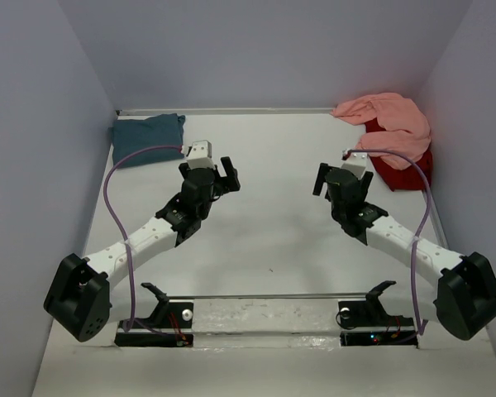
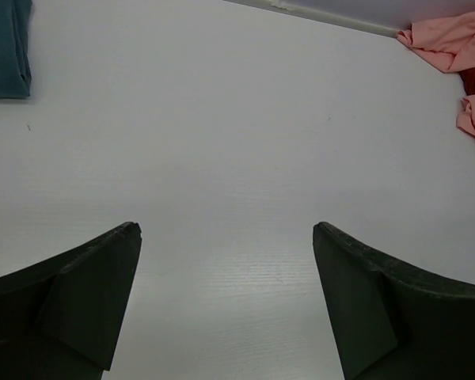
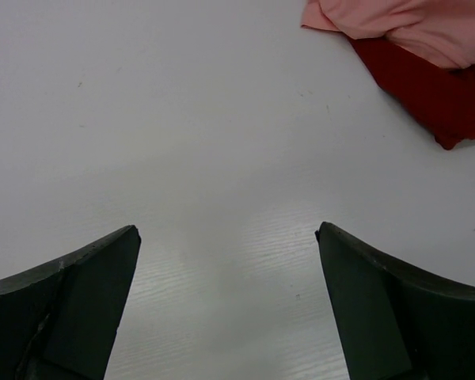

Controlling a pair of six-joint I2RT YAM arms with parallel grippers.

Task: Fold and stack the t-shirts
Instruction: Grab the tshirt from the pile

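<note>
At the bottom of the top view, a rail (image 1: 269,318) runs along the near edge of the white table (image 1: 273,240), with the two black arm bases in the lower corners. The left arm (image 1: 149,236) goes from the lower left up toward the middle. The right arm (image 1: 405,240) goes from the lower right up toward the middle in the same way. A purple cable (image 1: 107,194) makes a loop beside each arm.

The left gripper (image 2: 226,229) is left of the centre of the top view, over bare table. In its wrist view the two dark fingers (image 2: 79,293) stand in the lower corners, spread wide, and only the table shows between them. The right gripper (image 3: 226,231) is right of the centre. Its fingers (image 3: 396,301) are spread wide as well and hold nothing.

Farther away, the teal shirt (image 1: 147,139) lies in the upper left of the top view, at the far left corner of the table. It looks folded into a rough flat rectangle. In the upper right, the pink shirt (image 1: 393,116) lies crumpled in the far right corner. It is partly on top of the red shirt (image 1: 405,172), which shows below it, along the right wall. The red shirt is near the right gripper but does not touch it. The teal shirt is also apart from the left gripper.
</note>
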